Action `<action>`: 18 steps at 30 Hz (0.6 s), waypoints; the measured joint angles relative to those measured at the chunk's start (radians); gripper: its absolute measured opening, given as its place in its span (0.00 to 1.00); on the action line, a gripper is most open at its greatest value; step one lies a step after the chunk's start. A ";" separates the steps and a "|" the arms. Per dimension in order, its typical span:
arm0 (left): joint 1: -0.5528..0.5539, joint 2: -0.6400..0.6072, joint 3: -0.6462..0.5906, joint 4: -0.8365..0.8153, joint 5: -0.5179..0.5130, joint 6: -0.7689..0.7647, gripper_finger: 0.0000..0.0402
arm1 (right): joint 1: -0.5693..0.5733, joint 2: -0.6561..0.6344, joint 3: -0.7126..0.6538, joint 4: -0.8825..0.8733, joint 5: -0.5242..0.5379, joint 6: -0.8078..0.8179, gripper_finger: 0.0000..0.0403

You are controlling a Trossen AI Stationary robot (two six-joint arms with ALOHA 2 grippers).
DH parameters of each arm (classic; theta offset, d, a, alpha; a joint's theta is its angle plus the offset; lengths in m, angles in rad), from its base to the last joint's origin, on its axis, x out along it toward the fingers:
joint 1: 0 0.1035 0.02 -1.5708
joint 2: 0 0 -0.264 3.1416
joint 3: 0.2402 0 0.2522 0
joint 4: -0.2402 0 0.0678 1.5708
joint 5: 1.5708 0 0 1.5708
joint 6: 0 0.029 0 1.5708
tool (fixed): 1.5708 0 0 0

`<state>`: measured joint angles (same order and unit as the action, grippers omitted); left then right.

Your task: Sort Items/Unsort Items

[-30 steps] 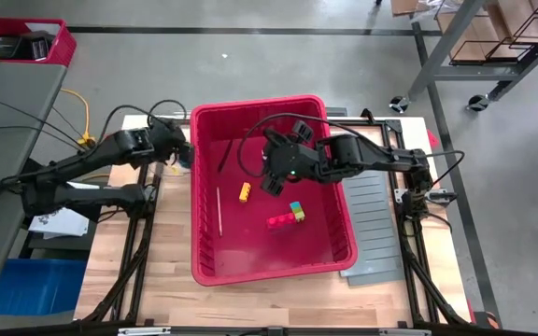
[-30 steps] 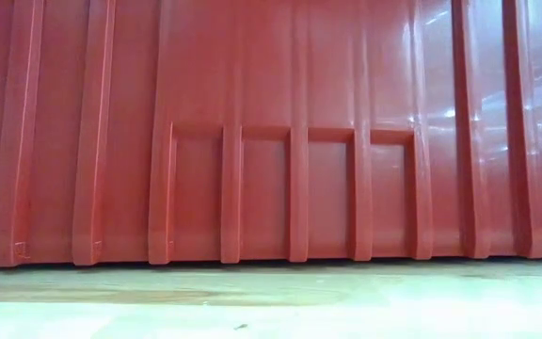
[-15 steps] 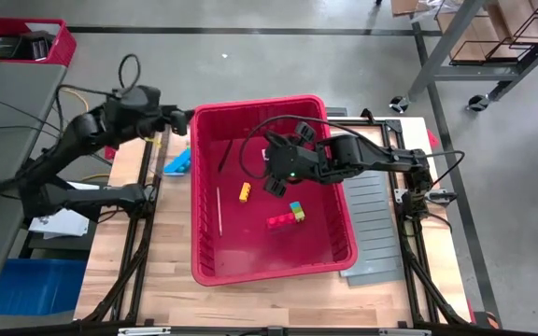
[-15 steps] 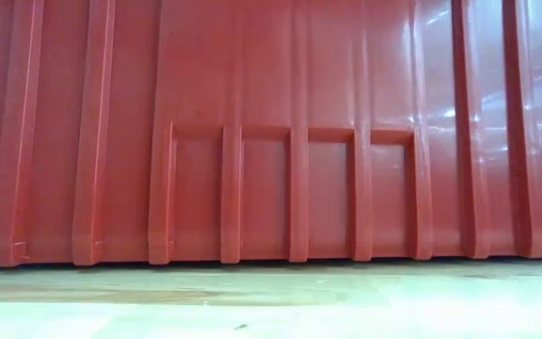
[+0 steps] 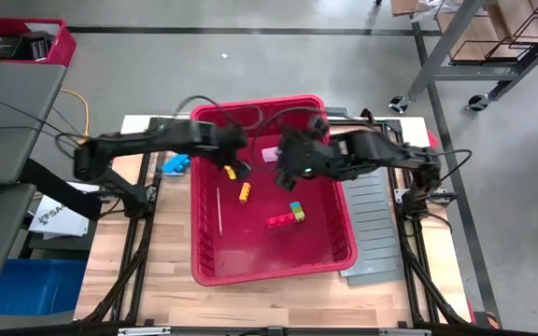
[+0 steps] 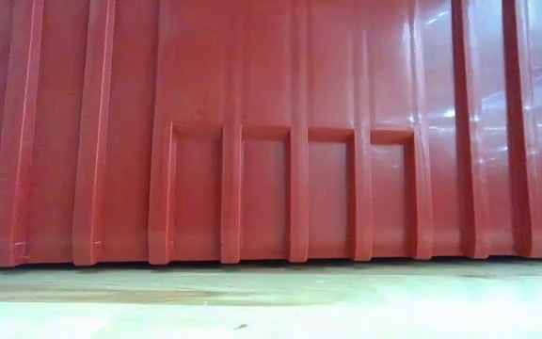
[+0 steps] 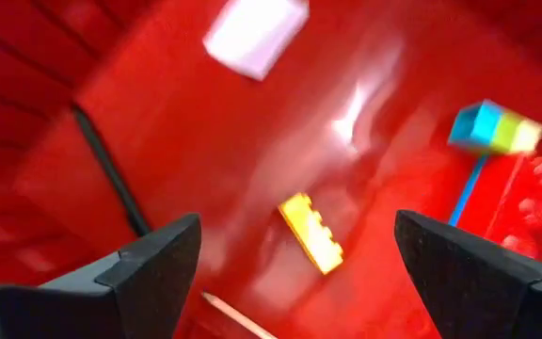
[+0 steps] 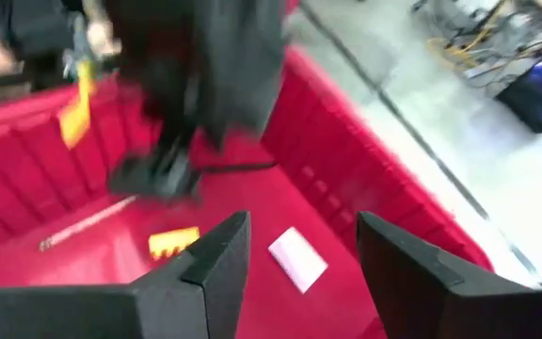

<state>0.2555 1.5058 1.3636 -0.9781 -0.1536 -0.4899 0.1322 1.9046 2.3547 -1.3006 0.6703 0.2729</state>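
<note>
A bright red bin (image 5: 344, 245) with a ribbed wall holds a yellow block (image 5: 245, 192), a red piece (image 5: 279, 222) topped by a blue-and-green block (image 5: 296, 209), a pale stick (image 5: 219, 208) and a pale lilac card (image 7: 255, 33) — all above a light wooden table (image 5: 166, 271). Both arms are black; a blue piece (image 5: 176, 164) lies outside.

The left gripper (image 5: 234, 168) swung from outside the red bin (image 5: 204, 252) at 9 o'clock to above its interior, jaws fully spread.
</note>
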 joint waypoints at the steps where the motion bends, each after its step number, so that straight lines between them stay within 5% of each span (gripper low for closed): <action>1: -0.003 0.033 0.000 0.001 0.016 -0.011 0.87 | 0.002 -0.015 0.001 -0.001 0.018 0.008 0.46; 18: -0.077 0.403 -0.007 0.071 0.179 -0.204 0.87 | 0.006 -0.187 0.002 -0.005 0.059 0.173 0.46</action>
<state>0.1790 1.9093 1.3567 -0.9068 0.0252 -0.6936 0.1383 1.7180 2.3562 -1.3060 0.7292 0.4461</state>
